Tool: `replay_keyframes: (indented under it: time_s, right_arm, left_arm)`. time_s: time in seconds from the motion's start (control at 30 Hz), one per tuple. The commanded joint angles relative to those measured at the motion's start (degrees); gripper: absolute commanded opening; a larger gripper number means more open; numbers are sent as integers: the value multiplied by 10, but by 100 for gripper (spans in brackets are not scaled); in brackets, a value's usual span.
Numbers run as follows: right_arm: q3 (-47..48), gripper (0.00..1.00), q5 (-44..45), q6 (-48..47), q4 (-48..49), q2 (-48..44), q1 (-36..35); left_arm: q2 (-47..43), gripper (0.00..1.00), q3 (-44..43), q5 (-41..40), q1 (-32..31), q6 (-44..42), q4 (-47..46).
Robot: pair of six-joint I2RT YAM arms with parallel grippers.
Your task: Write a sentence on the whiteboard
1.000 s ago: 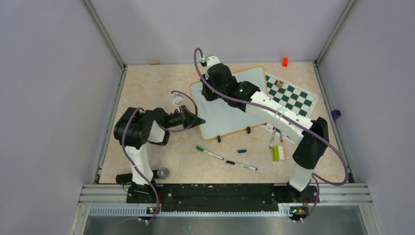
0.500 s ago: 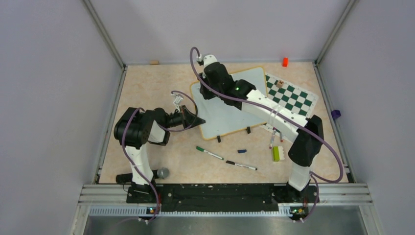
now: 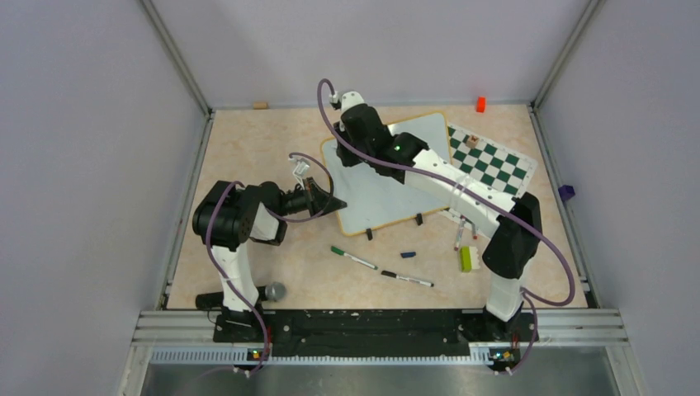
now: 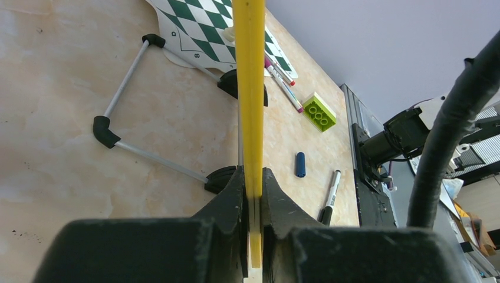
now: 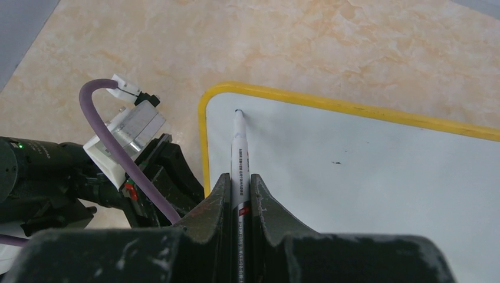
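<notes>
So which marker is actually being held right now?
The marker in the right hand, its tip at the whiteboard corner; the other markers lie loose on the table.

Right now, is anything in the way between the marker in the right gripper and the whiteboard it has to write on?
Nothing visible. The right gripper holds the marker with its tip at a bare corner of the whiteboard. The left gripper clamps the yellow rim, off the writing area.

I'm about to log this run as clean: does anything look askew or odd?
Nothing spilled or broken. The whiteboard sits skewed on the table, rim clamped by the left gripper; a blue cap lies loose near a pen.
</notes>
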State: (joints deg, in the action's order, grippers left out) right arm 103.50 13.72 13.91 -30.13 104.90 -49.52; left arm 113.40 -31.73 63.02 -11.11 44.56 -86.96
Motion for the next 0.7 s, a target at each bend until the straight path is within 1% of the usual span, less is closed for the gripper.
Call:
replay_keyframes:
  time_s: [0.0,0.43,0.67]
  right_arm:
    - [36,0,15,-8,-4,17,-7]
    - [37,0,-27,-19,-17,22,-10]
    - [33,0,-30,-21,-34,23,-11]
  left_arm:
    - [3,0,-9,36,-16,-21,-58]
    - [4,0,-10,35,-17,-21,-57]
    - [4,0,-10,36,-18,-22,-58]
